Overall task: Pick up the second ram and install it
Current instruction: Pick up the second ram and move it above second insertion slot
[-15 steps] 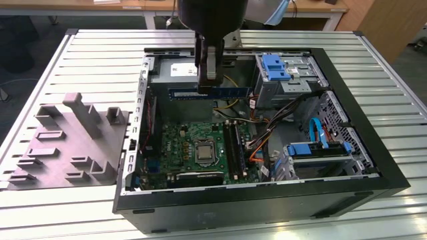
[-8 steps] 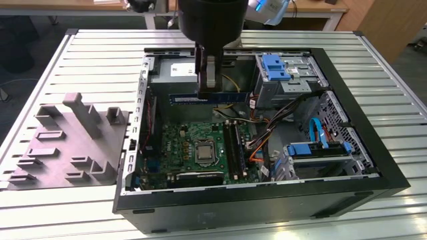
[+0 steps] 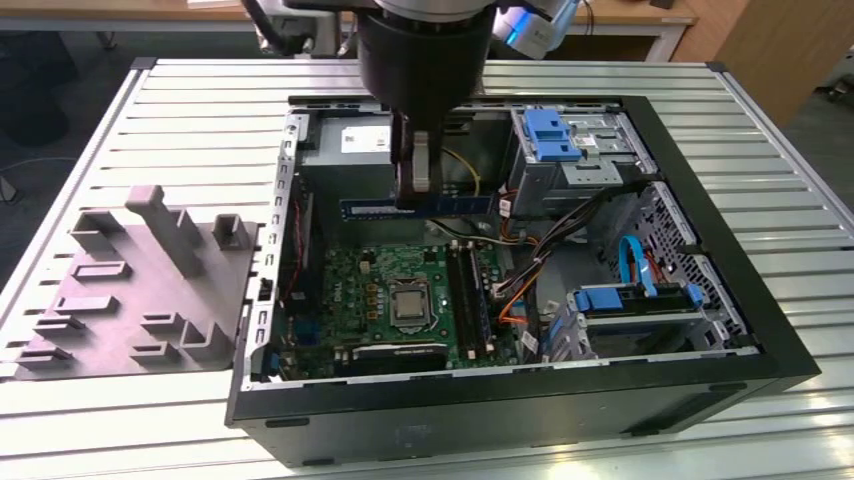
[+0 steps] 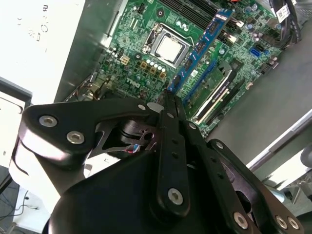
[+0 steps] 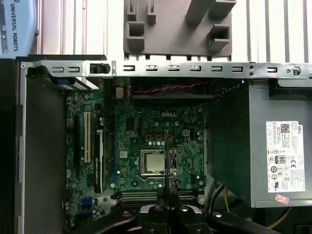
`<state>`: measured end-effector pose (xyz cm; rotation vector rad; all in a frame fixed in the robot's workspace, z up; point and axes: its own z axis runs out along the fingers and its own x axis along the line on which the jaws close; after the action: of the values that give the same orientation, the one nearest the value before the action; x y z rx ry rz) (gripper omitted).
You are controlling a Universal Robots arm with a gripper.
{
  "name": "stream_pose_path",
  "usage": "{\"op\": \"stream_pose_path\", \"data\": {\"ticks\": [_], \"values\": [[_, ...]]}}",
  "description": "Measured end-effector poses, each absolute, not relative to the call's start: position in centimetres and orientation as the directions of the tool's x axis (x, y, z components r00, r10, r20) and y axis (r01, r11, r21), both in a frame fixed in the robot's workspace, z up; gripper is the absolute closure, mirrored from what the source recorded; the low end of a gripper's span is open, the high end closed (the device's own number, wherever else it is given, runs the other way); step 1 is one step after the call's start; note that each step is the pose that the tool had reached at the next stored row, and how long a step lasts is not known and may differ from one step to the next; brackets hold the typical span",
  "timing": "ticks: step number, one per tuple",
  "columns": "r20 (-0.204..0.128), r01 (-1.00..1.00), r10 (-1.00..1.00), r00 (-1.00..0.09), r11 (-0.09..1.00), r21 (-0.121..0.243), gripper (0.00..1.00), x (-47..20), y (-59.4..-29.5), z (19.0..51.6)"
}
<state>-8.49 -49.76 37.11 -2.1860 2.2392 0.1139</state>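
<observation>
The jaws are clamped on the long, narrow blue-green memory stick, held level in the upper middle of the exterior view above the green motherboard inside the open black computer case, so pickup is done, seating in a slot not yet.

place: robotics workshop | cues: slatted metal bench, opened computer case, grey fixture block

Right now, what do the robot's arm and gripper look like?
The arm ends in a thick black cylinder, with a light blue joint cap beside it. The gripper is built of black linkage bars joined by silver pins, narrowing to slim fingers.
</observation>
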Motion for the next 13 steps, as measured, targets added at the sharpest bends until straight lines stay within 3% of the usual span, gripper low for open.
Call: {"op": "stream_pose_path", "data": {"ticks": [13], "values": [[-0.059, -0.999, -0.998, -0.025, 0.023, 0.045, 0.89, -8.5, -49.8, 34.7]]}}
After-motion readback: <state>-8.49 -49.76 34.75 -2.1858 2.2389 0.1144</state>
